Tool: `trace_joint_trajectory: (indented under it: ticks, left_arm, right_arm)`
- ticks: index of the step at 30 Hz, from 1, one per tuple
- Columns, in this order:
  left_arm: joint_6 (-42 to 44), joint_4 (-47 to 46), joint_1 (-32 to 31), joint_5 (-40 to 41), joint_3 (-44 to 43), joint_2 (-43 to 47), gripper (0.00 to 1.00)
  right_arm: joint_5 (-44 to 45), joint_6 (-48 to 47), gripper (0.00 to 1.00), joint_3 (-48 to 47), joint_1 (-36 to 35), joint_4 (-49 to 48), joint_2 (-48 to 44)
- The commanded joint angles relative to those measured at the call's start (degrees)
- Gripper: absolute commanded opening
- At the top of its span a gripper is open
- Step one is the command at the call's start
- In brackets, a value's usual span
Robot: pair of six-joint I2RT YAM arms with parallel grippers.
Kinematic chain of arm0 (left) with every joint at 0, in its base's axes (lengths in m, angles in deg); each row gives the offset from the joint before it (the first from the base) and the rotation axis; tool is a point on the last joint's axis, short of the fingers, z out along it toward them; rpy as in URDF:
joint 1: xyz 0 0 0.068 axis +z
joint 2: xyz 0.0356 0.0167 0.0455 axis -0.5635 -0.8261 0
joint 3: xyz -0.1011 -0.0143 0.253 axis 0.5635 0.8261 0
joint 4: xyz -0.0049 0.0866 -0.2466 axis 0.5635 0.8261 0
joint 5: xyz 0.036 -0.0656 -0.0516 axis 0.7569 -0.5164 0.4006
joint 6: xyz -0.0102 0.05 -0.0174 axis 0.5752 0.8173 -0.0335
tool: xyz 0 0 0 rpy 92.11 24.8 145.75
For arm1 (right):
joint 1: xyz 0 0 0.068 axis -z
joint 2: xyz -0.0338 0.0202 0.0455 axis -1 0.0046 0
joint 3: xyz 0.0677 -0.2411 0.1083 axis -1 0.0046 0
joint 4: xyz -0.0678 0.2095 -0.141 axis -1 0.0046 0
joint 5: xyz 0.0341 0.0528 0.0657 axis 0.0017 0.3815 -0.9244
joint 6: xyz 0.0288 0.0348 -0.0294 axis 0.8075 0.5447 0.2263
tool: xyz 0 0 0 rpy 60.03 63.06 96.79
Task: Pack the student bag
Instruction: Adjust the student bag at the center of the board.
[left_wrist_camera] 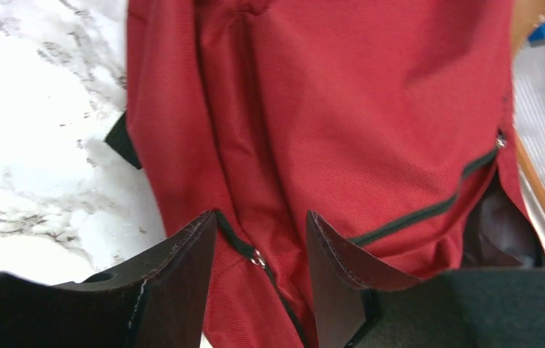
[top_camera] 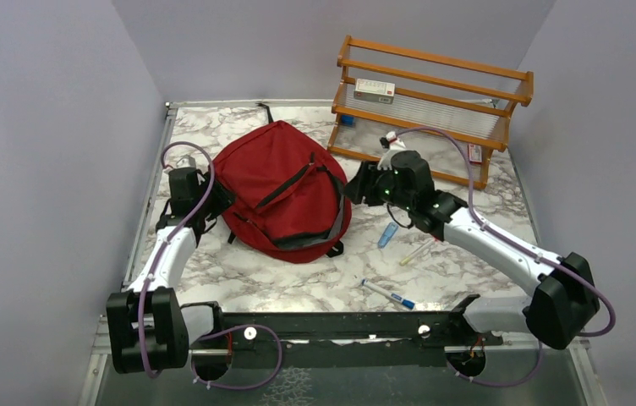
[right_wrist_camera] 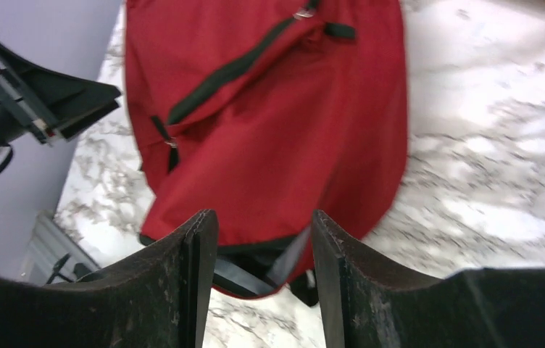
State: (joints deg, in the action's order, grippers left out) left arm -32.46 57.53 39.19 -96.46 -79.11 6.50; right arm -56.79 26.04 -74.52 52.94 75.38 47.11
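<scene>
**A:** Where is the bag?

**B:** The bag (top_camera: 285,190) lies flat on the tabletop (top_camera: 298,283), a little left of the middle, with one arm at each side. Its main zip gapes along the near right side, and grey lining shows there.

**A:** And the left gripper?

**B:** The left gripper (left_wrist_camera: 261,217) is at the bag's left edge. Its fingers (left_wrist_camera: 182,275) stand apart. In the gap between them I see red cloth, a black zip line and a small metal pull (left_wrist_camera: 258,258). I can't tell whether the fingers touch the cloth.

**A:** The right one?

**B:** The right gripper (right_wrist_camera: 262,215) is at the bag's right edge, pointing left across it. Its fingers are apart too. Beyond the gap are the bag's red edge and a dark strap.

**A:** What else is on the tabletop?

**B:** A wooden rack (top_camera: 433,101) stands at the far right, just beyond the right arm, with a small box (top_camera: 374,90) on an upper shelf. Near the right arm lie a short blue tube (top_camera: 386,235), a pale pen (top_camera: 416,252) just right of it, and a white-and-blue pen (top_camera: 389,296) nearer the arms' bases.
</scene>
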Motion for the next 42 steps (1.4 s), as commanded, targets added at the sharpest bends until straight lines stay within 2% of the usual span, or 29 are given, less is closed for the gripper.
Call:
trace_joint_trajectory:
  ticks: [1,4,10,16,22,28,31,34,42]
  left_arm:
    - [2.5,-0.7,-0.3,-8.2,-0.9,3.1,0.5]
    - [1.3,-1.4,-2.3,-11.1,1.0,3.8,0.5]
    - [0.7,-2.8,-6.7,-10.5,4.3,6.2,0.5]
    - [-0.2,-4.2,-7.2,-10.0,6.8,5.7,0.5]
    - [-0.3,-1.9,-7.3,-5.8,7.1,5.7,0.5]
    - [-0.4,-0.1,-7.2,-1.5,6.7,5.6,0.55]
    - [-0.5,0.7,-7.1,-0.1,6.2,5.4,0.59]
    - [-0.6,0.3,-7.1,0.5,6.1,5.1,0.63]
    - [-1.4,-1.3,-7.2,0.0,6.0,2.9,0.62]
  right_arm:
    - [-6.2,0.1,0.52,-5.3,-2.7,-3.9,6.0]
    - [-6.7,1.1,0.5,-8.3,-4.7,-3.9,11.8]
    - [-4.3,1.4,0.5,-13.4,-7.8,-1.1,22.0]
    - [7.2,-0.5,0.47,-10.9,-8.3,1.3,26.9]
    - [19.4,-2.0,0.47,-9.6,-8.3,6.0,29.8]
    - [26.5,-3.6,0.5,-9.0,-8.2,6.5,29.6]
    - [25.6,-4.4,0.54,-8.5,-8.2,4.6,27.8]
    - [20.6,-5.0,0.56,-5.6,-8.2,-0.8,23.6]
    - [7.4,-3.7,0.57,1.6,-8.3,-11.3,11.7]
